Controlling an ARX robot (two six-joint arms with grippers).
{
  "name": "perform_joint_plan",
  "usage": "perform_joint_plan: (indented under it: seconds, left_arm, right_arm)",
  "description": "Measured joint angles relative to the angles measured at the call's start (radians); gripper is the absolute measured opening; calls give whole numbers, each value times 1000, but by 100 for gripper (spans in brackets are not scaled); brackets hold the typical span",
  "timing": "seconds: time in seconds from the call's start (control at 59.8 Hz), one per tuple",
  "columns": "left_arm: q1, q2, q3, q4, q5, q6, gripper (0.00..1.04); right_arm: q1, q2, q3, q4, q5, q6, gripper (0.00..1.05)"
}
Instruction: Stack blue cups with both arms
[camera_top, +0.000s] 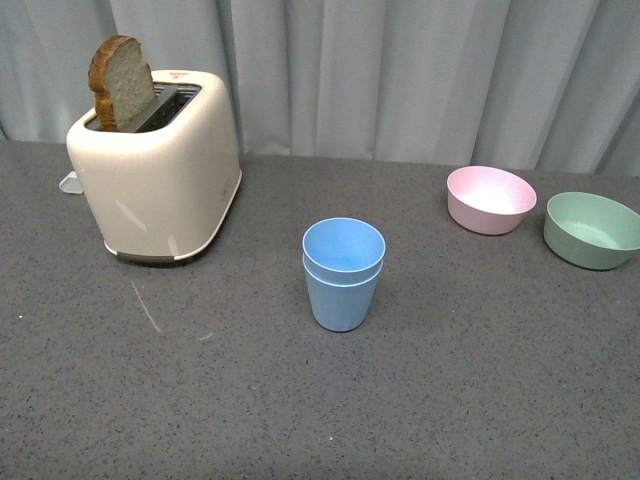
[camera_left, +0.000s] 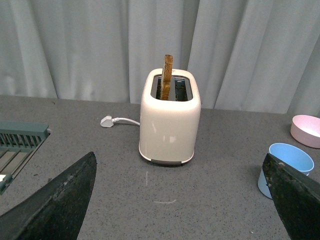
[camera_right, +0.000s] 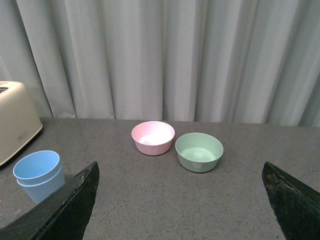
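**Two blue cups nested, both claws hanging clear**

Two light blue matte plastic tumblers (camera_top: 343, 272) sit one inside the other, upright, near the middle of the grey speckled bench (camera_top: 300, 400). The inner one's rim pokes up just above the outer one's rim. Nothing is touching them.

Off to their left is a cream-coloured two-slot toaster (camera_top: 160, 170) with a slice of brown-crusted bread (camera_top: 120, 82) sticking up out of one slot. To the right, well apart from the cups, there's a round pink plastic bowl (camera_top: 490, 199) and just beside it a pale green plastic bowl (camera_top: 592, 230), both the right way up and not touching each other. Pale grey curtains (camera_top: 400, 70) hang along the back.

The left claw (camera_left: 180, 200) has its flat black fingers (camera_left: 60, 205) spread wide apart, holding nothing, with the toaster straight ahead between them and a white plug on a cable (camera_left: 107, 121) lying on the bench beside it. Same with the right claw (camera_right: 180, 200): fingers (camera_right: 62, 207) wide apart, empty, bowls framed between them, stacked cups near one finger but clear of it.

Neither arm shows up in the front view.
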Motion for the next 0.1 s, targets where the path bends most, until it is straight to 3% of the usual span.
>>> perform_joint_plan:
  seconds: [0.1]
  left_arm:
    - [0, 0, 0, 0, 0, 0, 98]
  right_arm:
    - [0, 0, 0, 0, 0, 0, 95]
